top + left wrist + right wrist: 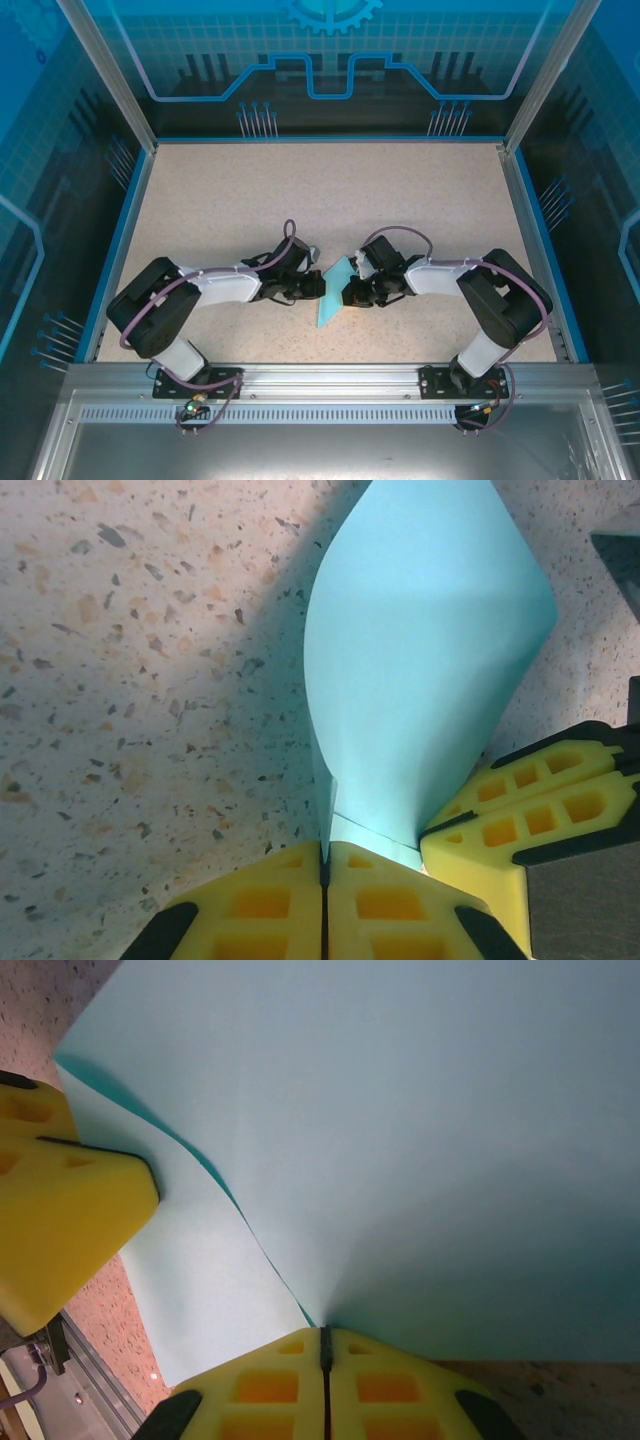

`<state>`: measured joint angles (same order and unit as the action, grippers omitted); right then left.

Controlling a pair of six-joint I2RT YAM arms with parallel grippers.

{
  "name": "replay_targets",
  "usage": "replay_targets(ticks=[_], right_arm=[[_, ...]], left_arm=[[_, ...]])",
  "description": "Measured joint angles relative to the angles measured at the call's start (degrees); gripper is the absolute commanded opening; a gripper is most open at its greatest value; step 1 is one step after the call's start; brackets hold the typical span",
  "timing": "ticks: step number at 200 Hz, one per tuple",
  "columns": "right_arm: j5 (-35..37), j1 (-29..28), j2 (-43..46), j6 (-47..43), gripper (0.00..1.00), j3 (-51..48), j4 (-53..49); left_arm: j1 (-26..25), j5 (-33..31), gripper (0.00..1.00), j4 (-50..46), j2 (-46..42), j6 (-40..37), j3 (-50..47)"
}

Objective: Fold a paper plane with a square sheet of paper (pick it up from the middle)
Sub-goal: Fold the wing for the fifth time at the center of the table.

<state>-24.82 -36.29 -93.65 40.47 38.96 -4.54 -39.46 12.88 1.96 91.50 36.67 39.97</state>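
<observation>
Beige speckled tabletop [320, 200], cyan paper [331, 292] — walls [330, 60] perhaps glass.

Bench [330, 190]: flat top with a beige speckled stone-pattern finish. Blue edging [330, 139] runs along the left, far and right sides, and a metal rail [330, 380] along the near edge. One item sits at mid-width, towards the near edge: a light-blue square sheet of paper [333, 290], bowed and partly raised. It casts a shadow [270, 630] on the speckled surface. Contact between its lower edge and the bench cannot be confirmed.
</observation>
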Motion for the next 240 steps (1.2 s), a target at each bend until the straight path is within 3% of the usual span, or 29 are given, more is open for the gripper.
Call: replay_targets(ticks=[181,240], right_arm=[[0.2,-0.1,-0.1,0.2,0.05,-0.4,1.0],[-0.3,0.0,-0.1,0.2,0.05,-1.1,2.3]], left_arm=[[-9.0,-9.1,0.12,-12.5,1.2,-8.8,9.9],[-11.2,-14.9,0.13,-17.0,3.5,-12.0,12.4]])
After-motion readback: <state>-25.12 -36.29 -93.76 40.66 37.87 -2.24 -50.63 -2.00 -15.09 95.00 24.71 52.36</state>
